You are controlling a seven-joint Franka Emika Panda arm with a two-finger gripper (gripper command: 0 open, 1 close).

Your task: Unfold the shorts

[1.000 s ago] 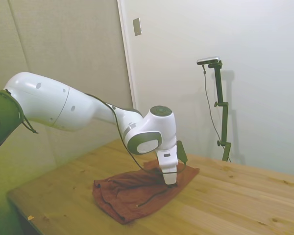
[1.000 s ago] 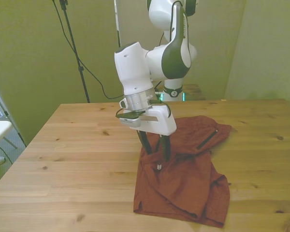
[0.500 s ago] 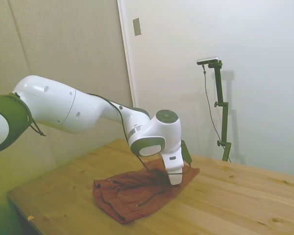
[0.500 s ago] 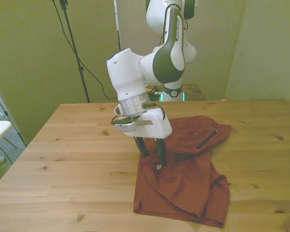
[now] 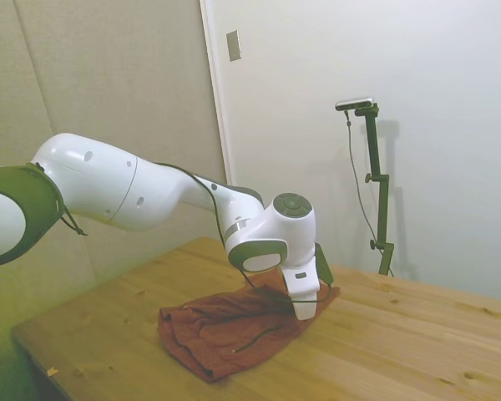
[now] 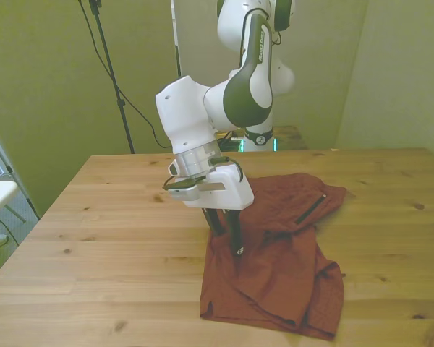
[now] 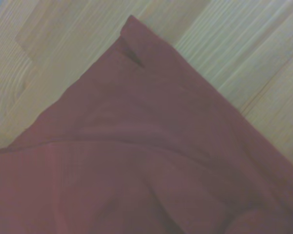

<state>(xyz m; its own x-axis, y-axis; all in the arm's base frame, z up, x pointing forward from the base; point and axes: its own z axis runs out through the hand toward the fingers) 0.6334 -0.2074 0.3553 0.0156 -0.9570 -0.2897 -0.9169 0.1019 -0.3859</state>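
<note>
Shorts (image 6: 275, 253): rust-red, wrinkled, lying folded on the wooden table (image 6: 116, 238). In the front view they fill the lower centre and centre-right of the frame, one part running up toward the right with a dark slit pocket, the other spreading down toward the bottom of the frame. In the side view (image 5: 225, 330) they sit low in the frame, left of centre, a bunched heap.

Gripper (image 6: 226, 233): at the end of the white arm (image 6: 202, 130), pointing down, its dark fingers (image 6: 217, 221) partly open at the shorts' left upper edge, tips on the cloth. They seem to be closing on a fold, though the dark fingers against the fabric make this hard to judge. In the side view (image 5: 305, 313) the white hand meets the garment's right end.

Wrist view: a pointed corner of the shorts (image 7: 151, 146) over bare table boards (image 7: 244, 53), blurred.
</note>
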